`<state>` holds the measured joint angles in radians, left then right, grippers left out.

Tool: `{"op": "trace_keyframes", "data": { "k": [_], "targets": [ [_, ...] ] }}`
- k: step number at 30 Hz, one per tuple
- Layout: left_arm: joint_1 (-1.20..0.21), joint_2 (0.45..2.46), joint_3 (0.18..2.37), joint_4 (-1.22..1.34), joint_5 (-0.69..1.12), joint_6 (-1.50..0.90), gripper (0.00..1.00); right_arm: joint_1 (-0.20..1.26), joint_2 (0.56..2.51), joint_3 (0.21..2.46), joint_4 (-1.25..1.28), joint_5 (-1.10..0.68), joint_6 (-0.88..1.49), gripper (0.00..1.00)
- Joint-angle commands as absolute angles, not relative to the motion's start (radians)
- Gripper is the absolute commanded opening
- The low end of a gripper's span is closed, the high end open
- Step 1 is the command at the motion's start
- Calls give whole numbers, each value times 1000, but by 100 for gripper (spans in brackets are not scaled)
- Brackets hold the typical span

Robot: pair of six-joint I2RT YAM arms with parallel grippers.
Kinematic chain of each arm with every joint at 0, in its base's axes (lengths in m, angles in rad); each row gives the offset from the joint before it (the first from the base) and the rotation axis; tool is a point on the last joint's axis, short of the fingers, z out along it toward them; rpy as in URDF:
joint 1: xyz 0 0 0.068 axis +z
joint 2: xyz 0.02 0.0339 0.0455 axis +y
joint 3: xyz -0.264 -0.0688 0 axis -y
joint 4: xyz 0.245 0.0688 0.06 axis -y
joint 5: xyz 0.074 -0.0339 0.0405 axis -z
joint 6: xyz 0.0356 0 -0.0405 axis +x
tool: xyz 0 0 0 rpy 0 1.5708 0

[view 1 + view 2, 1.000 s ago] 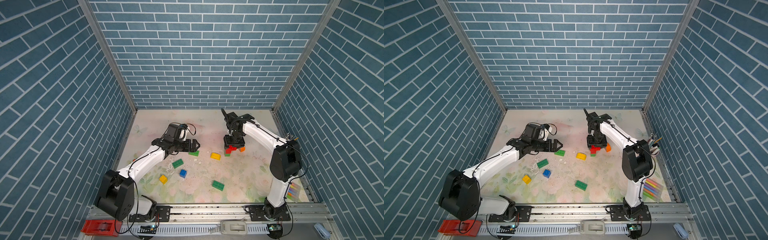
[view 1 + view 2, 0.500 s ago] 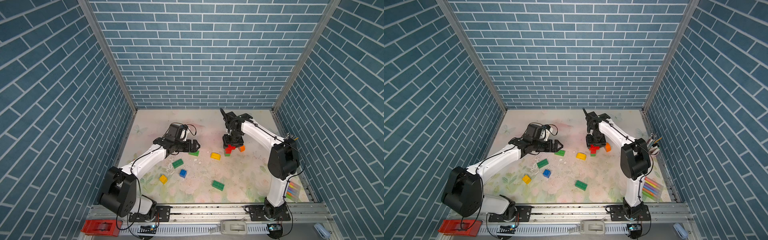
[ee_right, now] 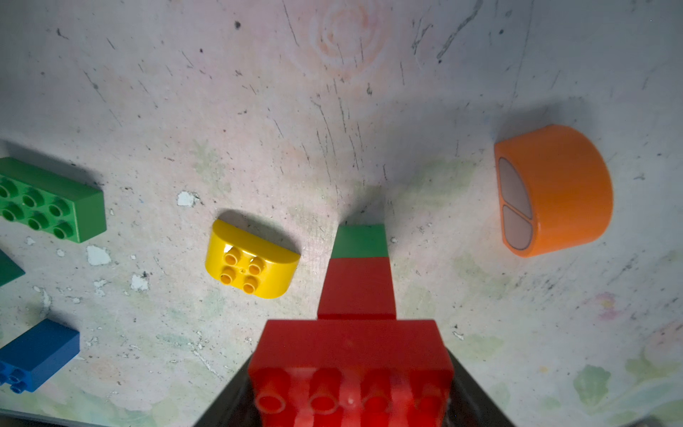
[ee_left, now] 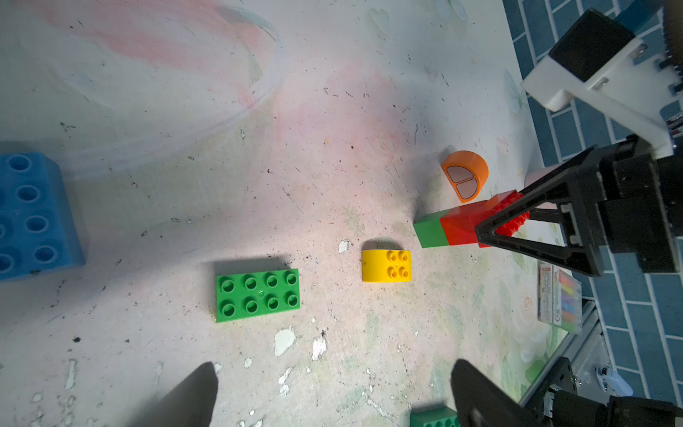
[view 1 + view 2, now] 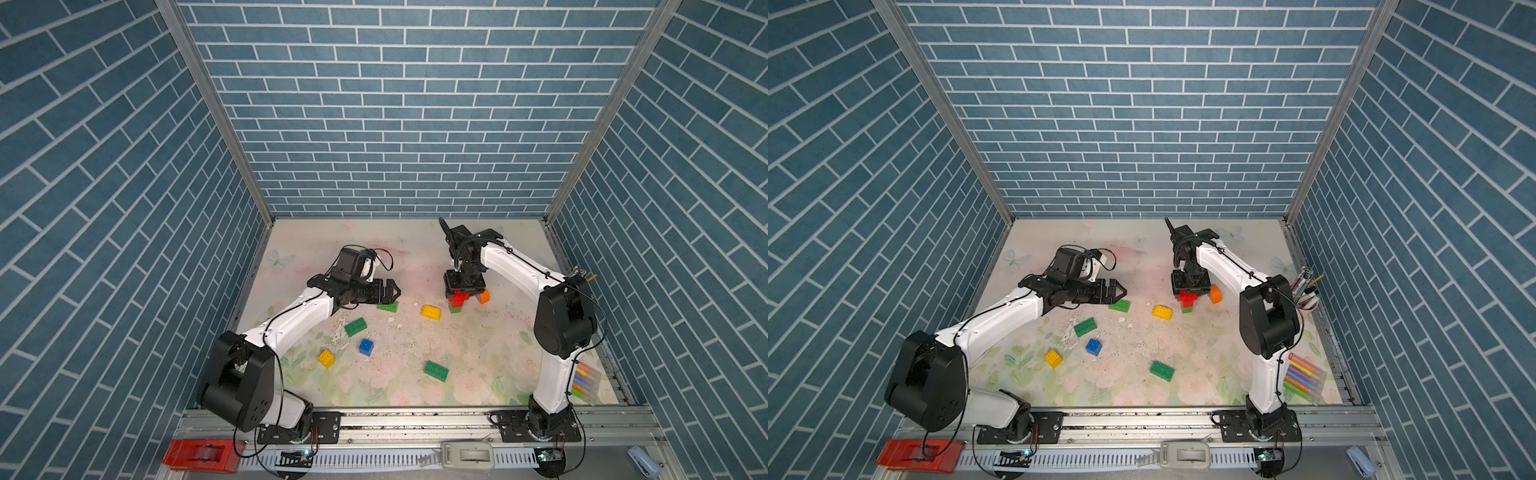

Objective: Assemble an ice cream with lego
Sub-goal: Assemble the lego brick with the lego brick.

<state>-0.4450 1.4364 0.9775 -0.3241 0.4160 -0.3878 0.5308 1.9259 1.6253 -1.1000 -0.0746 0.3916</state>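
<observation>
Right of counter [image 5: 498,332] centre, your right fingers [image 3: 476,406] clamp the red top brick [image 3: 351,351]; left fingers [image 4: 192,399] gape empty. Probably light, stiff, slick: squeeze flat sides.

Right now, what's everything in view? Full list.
mat: 1, pale floral, workspace floor
stack: 1, green under two red, back right, gripped
orange round piece: 1, beside stack, apart
yellow round piece: 1, stack's other side
green bricks: 3, oblong, loose on mat
blue bricks: 2, square one centre; bigger one only in left wrist view
yellow brick: 1, square, near the square blue
marker pack: 1, multicolour, right edge
pen cup: 1, pale, right edge
tape dispenser: 1, red, front left, off mat
desk tools: 2, grey and pale blue, front edge
left gripper: open, empty
right gripper: shut on stack's top red brick
</observation>
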Motion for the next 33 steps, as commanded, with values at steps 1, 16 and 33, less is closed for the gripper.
{"op": "trace_keyframes", "data": {
  "k": [1, 16, 33],
  "targets": [
    [-447, 1442, 1002, -341, 413, -373, 100, 528, 1938, 1585, -1106, -73, 365, 53],
    [-447, 1433, 1011, -362, 400, -352, 100, 528, 1877, 1590, -1110, -59, 294, 52],
    [-447, 1402, 994, -372, 386, -351, 99, 529, 1874, 1503, -1072, -49, 255, 48]
  ]
}}
